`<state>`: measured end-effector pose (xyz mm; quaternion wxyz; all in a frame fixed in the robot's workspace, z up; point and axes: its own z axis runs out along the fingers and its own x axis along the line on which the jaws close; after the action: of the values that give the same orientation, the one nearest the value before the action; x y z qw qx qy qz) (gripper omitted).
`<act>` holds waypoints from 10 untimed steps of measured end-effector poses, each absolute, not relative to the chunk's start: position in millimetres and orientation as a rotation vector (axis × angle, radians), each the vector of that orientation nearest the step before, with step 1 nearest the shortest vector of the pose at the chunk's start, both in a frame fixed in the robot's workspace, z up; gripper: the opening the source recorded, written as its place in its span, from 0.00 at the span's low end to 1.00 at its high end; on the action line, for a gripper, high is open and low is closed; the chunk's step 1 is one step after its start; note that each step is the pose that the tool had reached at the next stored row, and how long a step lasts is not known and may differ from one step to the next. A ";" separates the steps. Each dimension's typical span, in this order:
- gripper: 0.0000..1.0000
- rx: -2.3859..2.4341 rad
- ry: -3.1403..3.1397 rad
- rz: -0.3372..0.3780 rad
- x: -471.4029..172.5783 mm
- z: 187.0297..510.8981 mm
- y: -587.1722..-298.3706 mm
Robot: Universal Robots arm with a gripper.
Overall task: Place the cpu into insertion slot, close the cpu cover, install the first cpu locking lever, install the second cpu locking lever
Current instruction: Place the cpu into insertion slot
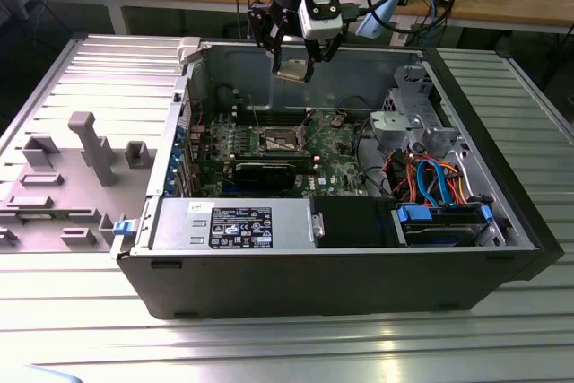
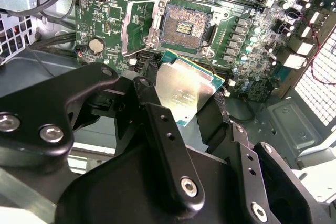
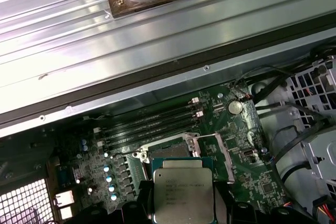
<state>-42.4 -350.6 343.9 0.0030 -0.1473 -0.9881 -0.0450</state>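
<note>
Grey plastic fixtures (image 1: 90, 145) sit on the exterior view's left, outside the open computer case (image 1: 314, 266). Over the case's middle hangs the gripper (image 1: 294, 60), fingers clamped on the edges of the chip (image 2: 186, 90), its silver top facing the wrist cameras. The socket (image 2: 185, 27) lies bare below, clearly apart from the chip. The cover plate (image 2: 126, 30) stands open beside it. Step in hand, as I judge it: placing the chip. Seating calls for squaring it to the socket and keeping it level. A drive cage (image 1: 408, 123) stands to the right.
</note>
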 end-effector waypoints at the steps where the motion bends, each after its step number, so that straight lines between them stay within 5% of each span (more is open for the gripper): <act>1: 0.55 -0.463 -3.098 -0.141 -42.4 343.9 -350.6; 10: 0.55 -0.475 -3.096 -0.141 -42.4 343.9 -350.6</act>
<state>-42.4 -350.6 343.9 0.0029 -0.1515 -0.9874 -0.0450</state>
